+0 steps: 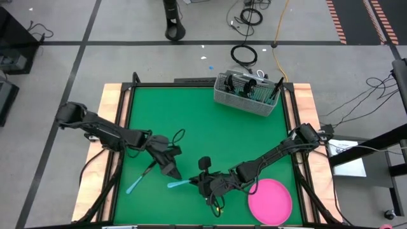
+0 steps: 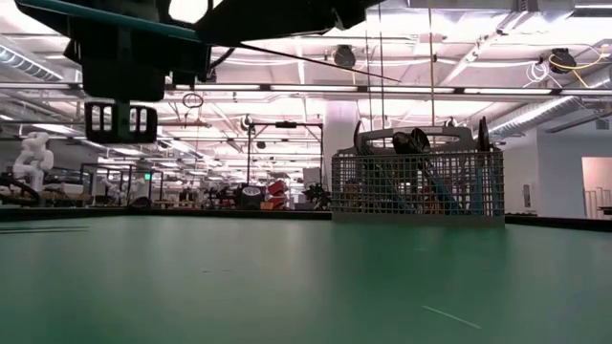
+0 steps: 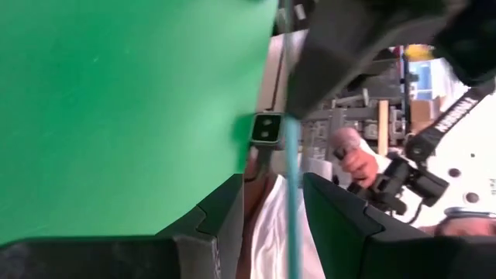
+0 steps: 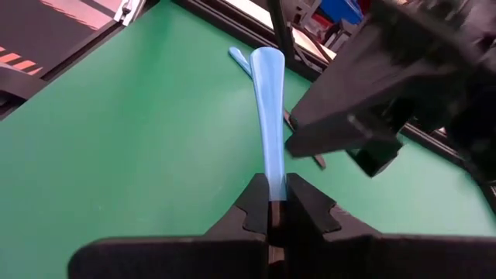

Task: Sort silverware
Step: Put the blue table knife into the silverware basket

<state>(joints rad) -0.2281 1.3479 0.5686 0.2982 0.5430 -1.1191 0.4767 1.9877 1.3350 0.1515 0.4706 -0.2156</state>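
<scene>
Right hand (image 4: 277, 203): clamped on a piece of silverware (image 4: 268, 116) with a light blue, flaring handle, above the tabletop (image 1: 191, 114).
Left hand (image 1: 170, 166): fingers part open, the handle between them.
Second piece (image 1: 138, 181): lying beside the left hand.

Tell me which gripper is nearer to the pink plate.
Right. The right gripper, shut on a blue-handled utensil, sits just beside the pink plate at the near edge. The left gripper is farther off, beyond the right one, with a second utensil by it.
</scene>
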